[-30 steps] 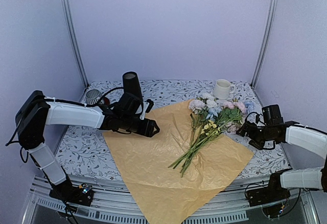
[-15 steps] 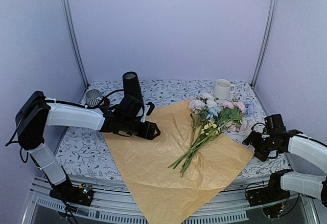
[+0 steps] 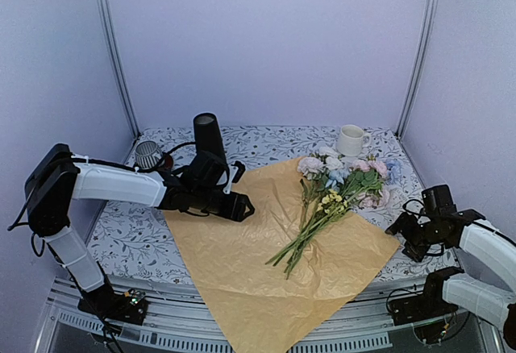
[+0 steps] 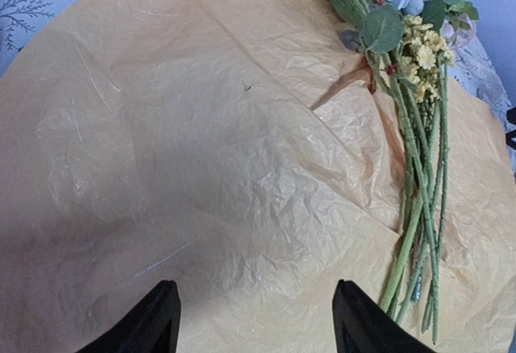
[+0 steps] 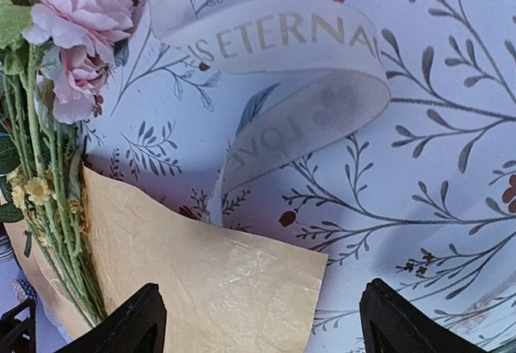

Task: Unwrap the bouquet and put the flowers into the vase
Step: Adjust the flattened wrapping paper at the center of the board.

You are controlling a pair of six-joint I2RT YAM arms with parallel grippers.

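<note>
The wrapping paper (image 3: 266, 248) is lying open and flat across the middle of the tabletop (image 3: 266, 137), tan side up, with one corner hanging over the near edge. The flowers (image 3: 329, 200) are lying loose on its right half. Their blooms are pointing toward the far right corner and their green stems are fanning back toward the near edge.

The left gripper (image 3: 240, 205) is hovering low over the left part of the paper, with its fingers spread and nothing between them. The left wrist view confirms it: there is only crinkled paper under the two black fingertips (image 4: 161, 321), and the stems are lying off to the right. The vase (image 3: 208, 137) is standing upright just behind that arm, toward the far left corner and off the paper. No stem is showing above its rim. The small striped grey-white object (image 3: 147, 153) is sitting to its left.

Over on the right, the right gripper (image 3: 397, 226) is hanging near the right edge, over the corner of the sheet, also released and gripping nothing. Its own camera is looking down at the whitish ribbon (image 5: 282, 55) — gold lettering, loosely looped — lying on the floral tablecloth just beside a curled corner of the paper. Pink roses (image 5: 76, 6) are showing at the upper left of that view.

The white mug (image 3: 351, 139) is standing near the far edge, just beyond the blooms.
</note>
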